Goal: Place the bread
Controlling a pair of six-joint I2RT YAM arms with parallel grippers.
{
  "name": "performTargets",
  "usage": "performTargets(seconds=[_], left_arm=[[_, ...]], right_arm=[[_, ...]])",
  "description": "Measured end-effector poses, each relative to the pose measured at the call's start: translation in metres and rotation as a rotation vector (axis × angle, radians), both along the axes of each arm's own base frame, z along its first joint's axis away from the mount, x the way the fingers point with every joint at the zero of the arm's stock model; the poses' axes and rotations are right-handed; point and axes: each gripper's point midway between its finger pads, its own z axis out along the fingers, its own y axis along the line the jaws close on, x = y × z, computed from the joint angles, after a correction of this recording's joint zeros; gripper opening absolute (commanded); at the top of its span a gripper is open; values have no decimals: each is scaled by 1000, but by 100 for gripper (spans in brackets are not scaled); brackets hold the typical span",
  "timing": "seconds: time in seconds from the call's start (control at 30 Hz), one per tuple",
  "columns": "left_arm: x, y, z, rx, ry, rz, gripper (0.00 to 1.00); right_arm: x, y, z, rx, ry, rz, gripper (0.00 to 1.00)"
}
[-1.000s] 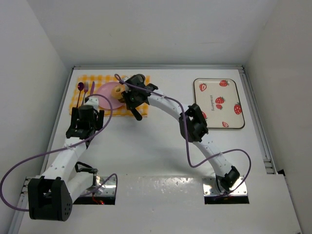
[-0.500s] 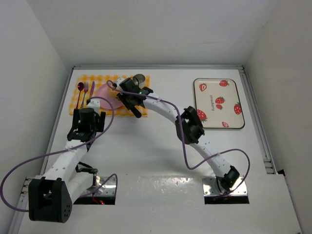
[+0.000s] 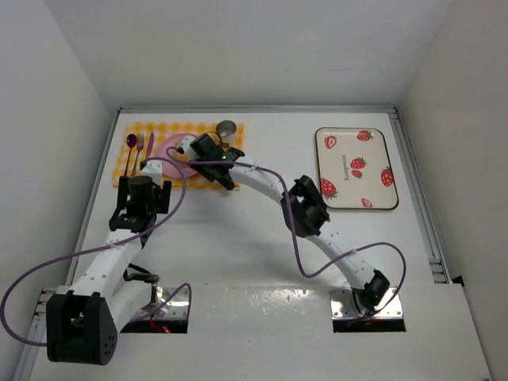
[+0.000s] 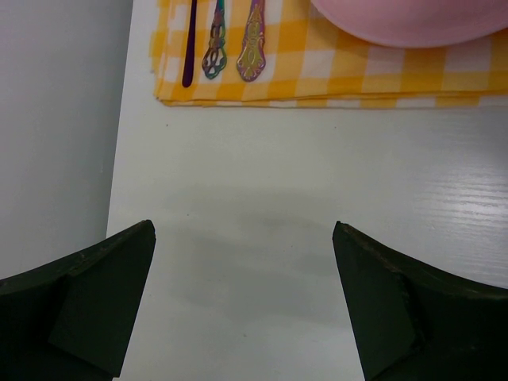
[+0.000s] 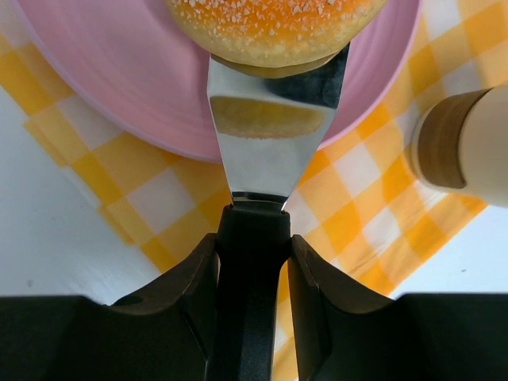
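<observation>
The bread [image 5: 270,24], a golden sugar-speckled bun, lies on the metal blade of a spatula [image 5: 266,143] over the pink plate [image 5: 119,71]. I cannot tell whether it touches the plate. My right gripper [image 5: 252,246] is shut on the spatula's black handle. From above, the right gripper [image 3: 208,151] sits at the plate's [image 3: 168,152] right edge and hides the bread. My left gripper [image 4: 244,230] is open and empty above bare table, just short of the checked cloth [image 4: 333,75]; from above, the left gripper [image 3: 141,184] is near the cloth's front-left corner.
A cup with a brown band [image 5: 456,143] stands on the yellow checked cloth right of the plate, and from above the cup [image 3: 227,128] is behind my right wrist. Purple cutlery [image 3: 139,143] lies left of the plate. A strawberry-print tray [image 3: 356,168] sits at the far right.
My right arm has carried the spatula and bread leftward over the plate, uncovering the cup. The left gripper has stayed about where it was.
</observation>
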Motion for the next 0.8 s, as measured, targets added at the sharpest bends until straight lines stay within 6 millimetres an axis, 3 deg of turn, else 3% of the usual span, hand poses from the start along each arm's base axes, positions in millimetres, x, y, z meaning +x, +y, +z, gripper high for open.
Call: performTargets(seconds=[0.4,0.8], left_arm=[[-1,0,7,-3,-33,-3,100],[0,-5,8,-10,-41,-21,100]], right_arm=[[11,-11,-4,-132,-105,67,0],[13,-6,-3,-198,-185,131,0]])
